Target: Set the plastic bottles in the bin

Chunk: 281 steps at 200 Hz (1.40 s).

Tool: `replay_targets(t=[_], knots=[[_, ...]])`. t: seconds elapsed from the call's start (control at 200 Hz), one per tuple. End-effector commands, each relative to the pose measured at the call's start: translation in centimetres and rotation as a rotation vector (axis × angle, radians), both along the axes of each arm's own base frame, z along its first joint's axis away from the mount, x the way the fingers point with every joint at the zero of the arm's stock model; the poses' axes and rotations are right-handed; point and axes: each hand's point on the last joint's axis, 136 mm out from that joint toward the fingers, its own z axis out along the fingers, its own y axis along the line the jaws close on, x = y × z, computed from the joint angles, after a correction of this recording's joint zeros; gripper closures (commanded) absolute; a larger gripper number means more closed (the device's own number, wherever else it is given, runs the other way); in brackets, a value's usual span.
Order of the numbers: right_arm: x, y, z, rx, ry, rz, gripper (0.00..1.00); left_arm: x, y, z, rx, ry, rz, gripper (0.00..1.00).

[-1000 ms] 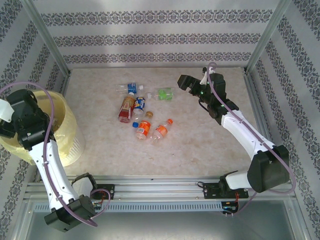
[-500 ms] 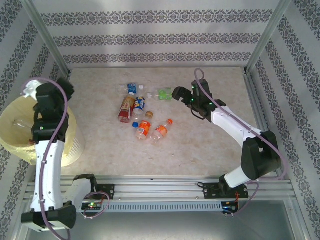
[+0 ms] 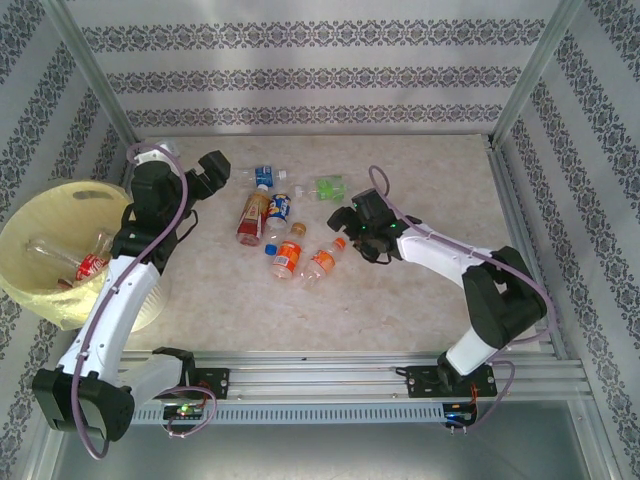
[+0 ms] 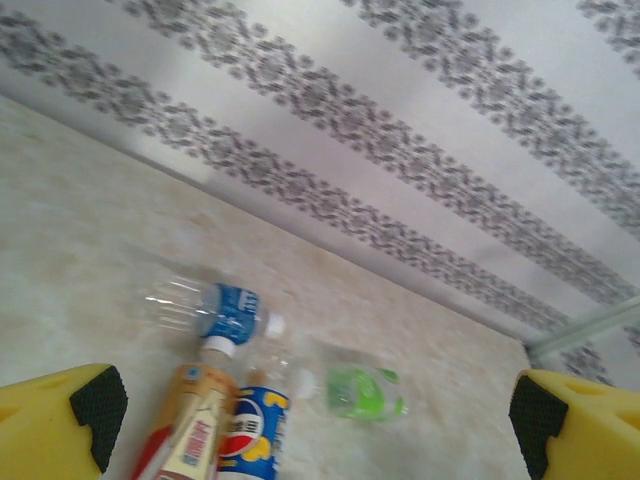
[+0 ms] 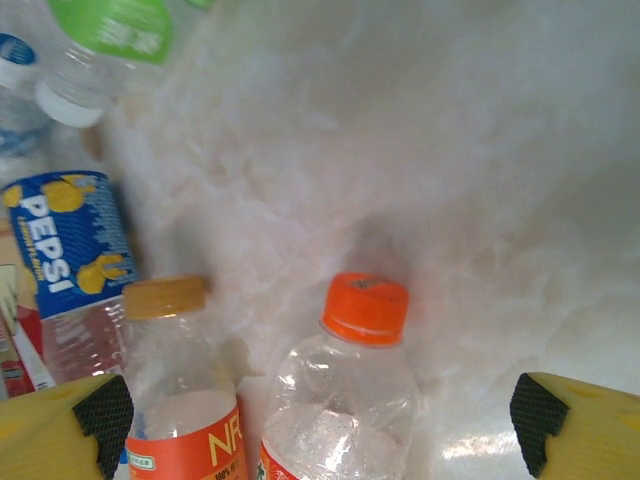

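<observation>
The left gripper (image 3: pixel 213 172) has swung from the round pale-yellow plastic bin (image 3: pixel 40 215) toward the clear plastic bottles (image 3: pixel 280 212) on the bench (image 3: pixel 420 170), jaws wide and empty. The right gripper (image 3: pixel 347 222), equally wide, hangs over the orange-capped bottle (image 5: pixel 345 400). Pick step: lower, then close.

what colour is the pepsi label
Blue. The Pepsi bottle shows best in the right wrist view.

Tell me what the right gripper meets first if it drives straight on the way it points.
Most likely the orange-capped bottle, lying nearly centred ahead of the open right gripper. The yellow-capped bottle lies close beside it and could be brushed too; depth is hard to judge.
</observation>
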Motion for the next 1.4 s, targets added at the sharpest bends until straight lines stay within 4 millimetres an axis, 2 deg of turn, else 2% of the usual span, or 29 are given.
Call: replay_targets(t=[0.0,0.225,0.385,0.55,0.63,0.69,0.784,0.884,1.074,1.219,1.399], knots=[[0.0,1.0,-1.5,0.047,0.050,-0.072,0.03,-0.4,-2.7,3.3,-0.034,-0.135,-0.145,0.00],[0.3,3.3,-3.2,0.063,0.089,-0.071,0.09,-0.6,-2.6,2.2,-0.008,-0.113,-0.144,0.00],[-0.7,3.7,-4.7,0.061,0.154,-0.085,0.13,-0.4,-2.6,1.7,0.001,-0.098,-0.147,0.00],[-1.0,5.0,-5.5,0.084,0.186,-0.057,0.19,0.0,-2.7,1.2,0.005,-0.075,-0.154,0.00],[-1.0,5.3,-5.7,0.089,0.190,-0.053,0.25,0.1,-3.0,1.0,0.004,-0.066,-0.168,0.00],[-0.8,5.3,-5.8,0.100,0.177,-0.057,0.33,0.3,-3.3,0.7,0.002,-0.057,-0.185,0.00],[-0.4,5.3,-5.4,0.106,0.140,-0.055,0.42,0.5,-4.0,0.3,-0.004,-0.037,-0.222,0.00],[-0.1,5.0,-4.8,0.096,0.109,-0.050,0.43,0.7,-4.9,-0.3,-0.016,-0.007,-0.275,0.00],[1.1,4.5,-2.3,0.103,-0.014,-0.049,0.51,0.3,-6.9,-2.0,0.026,0.029,-0.341,0.00],[1.8,3.7,-0.4,0.096,-0.095,-0.059,0.53,-0.6,-10.0,-4.7,0.117,0.097,-0.447,0.00],[2.8,1.5,1.1,0.106,-0.174,-0.109,0.53,-2.0,-13.6,-9.6,0.255,0.215,-0.563,0.00]])
